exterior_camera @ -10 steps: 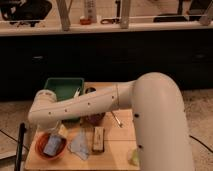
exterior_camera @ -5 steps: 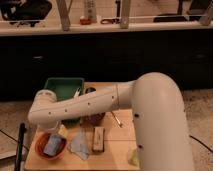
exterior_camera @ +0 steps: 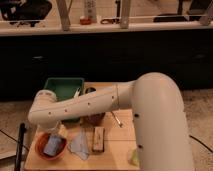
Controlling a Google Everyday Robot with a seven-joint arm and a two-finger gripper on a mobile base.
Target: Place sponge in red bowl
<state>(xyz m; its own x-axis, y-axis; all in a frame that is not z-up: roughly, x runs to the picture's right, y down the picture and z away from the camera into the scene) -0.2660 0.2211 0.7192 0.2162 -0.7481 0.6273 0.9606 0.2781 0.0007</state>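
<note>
The red bowl [exterior_camera: 41, 150] stands at the front left of the wooden table [exterior_camera: 117, 147]. A bluish sponge [exterior_camera: 52, 147] lies inside it. My white arm reaches from the right across the table and bends down at the left end. My gripper [exterior_camera: 55, 131] hangs just above the far rim of the red bowl, largely hidden by the arm.
A green bin [exterior_camera: 62, 87] stands at the back left. A dark bowl [exterior_camera: 95, 118] and a utensil [exterior_camera: 116, 119] lie mid-table. A blue crumpled bag [exterior_camera: 80, 145] and a brown bar [exterior_camera: 98, 138] lie right of the red bowl. A yellow-green object [exterior_camera: 134, 157] sits front right.
</note>
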